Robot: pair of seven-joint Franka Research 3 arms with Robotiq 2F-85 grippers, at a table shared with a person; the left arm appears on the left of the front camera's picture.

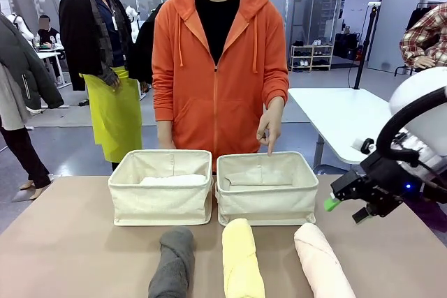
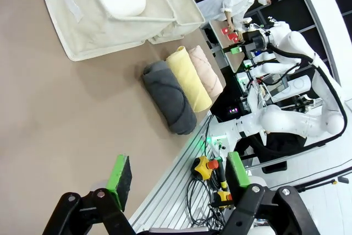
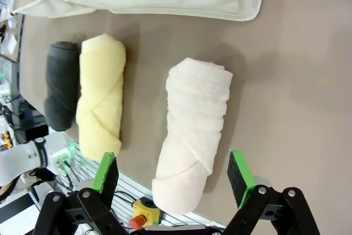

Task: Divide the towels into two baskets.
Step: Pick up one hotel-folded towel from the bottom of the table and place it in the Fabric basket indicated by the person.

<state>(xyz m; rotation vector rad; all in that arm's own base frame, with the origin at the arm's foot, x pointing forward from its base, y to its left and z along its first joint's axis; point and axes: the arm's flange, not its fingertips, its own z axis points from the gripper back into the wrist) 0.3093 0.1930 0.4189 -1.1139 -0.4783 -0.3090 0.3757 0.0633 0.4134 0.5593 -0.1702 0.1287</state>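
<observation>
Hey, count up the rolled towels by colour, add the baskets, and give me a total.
white towel: 1
dark grey towel: 1
pale yellow towel: 1
pale pink towel: 1
cream baskets: 2, the left basket and the right basket
Total: 6

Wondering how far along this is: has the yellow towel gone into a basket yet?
No, the yellow towel lies on the table, in front of the right-hand basket.
</observation>
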